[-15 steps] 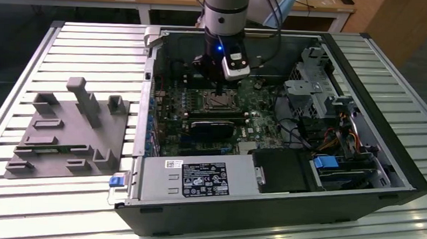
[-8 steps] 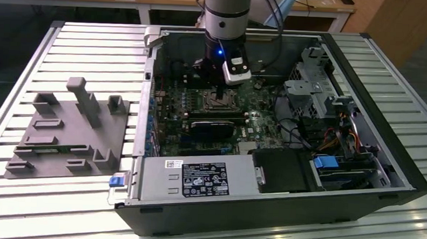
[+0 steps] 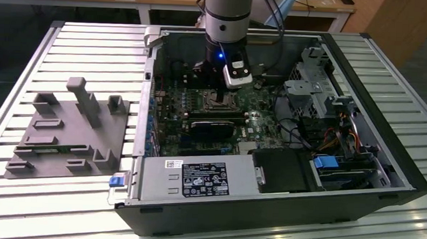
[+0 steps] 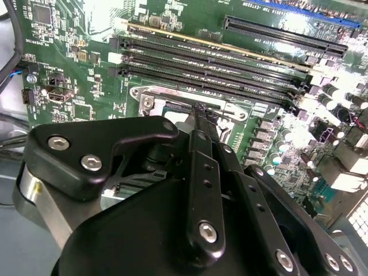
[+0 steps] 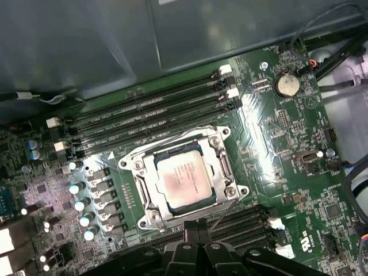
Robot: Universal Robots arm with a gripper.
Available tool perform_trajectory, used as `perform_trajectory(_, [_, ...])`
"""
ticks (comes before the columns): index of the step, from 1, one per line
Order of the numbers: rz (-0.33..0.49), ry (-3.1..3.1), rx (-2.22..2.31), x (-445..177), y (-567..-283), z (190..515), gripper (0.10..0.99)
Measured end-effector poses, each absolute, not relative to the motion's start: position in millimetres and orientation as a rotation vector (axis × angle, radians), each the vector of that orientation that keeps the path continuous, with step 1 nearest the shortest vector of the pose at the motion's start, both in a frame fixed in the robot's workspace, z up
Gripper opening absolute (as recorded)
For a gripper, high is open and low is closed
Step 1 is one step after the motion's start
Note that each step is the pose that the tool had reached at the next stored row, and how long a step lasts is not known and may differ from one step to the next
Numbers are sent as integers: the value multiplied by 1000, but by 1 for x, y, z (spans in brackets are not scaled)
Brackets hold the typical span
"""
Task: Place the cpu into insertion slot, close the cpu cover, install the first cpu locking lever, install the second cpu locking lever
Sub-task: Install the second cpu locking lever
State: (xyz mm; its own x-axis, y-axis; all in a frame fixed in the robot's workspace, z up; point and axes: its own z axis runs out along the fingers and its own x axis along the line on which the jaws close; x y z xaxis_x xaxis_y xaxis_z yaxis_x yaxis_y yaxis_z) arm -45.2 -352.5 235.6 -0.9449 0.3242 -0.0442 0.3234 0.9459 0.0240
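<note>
Looking into the open black computer case (image 3: 282, 209), I see the robot's black gripper (image 5: 195, 238) hanging low over the green circuit board (image 5: 270, 144), right at the edge of the small square socket with the silvery metal rim, the insertion slot (image 5: 150, 215). The two fingers (image 5: 195, 233) look pressed together with nothing between them.

The small flat square cpu with the dull silvery top (image 5: 185, 179) already sits inside the slot. The thin silvery cpu cover frame (image 5: 224, 168) lies flat around the chip, so I think it is closed. A thin wire locking lever (image 5: 190, 133) runs along the slot's far side, next to the long black memory slots (image 5: 149, 112). I cannot tell if it is hooked down.

So the first two jobs look done. The lever jobs seem to be the ones in hand now.
</note>
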Motion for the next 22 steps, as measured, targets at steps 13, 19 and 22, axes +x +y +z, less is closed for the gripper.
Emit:
perform_trajectory(13, [25, 3053, 508, -45, -357, 241, 102])
perform_trajectory(19, [26, 3055, 496, -45, -364, 241, 102])
perform_trajectory(22, [26, 3061, 459, -45, -364, 240, 102])
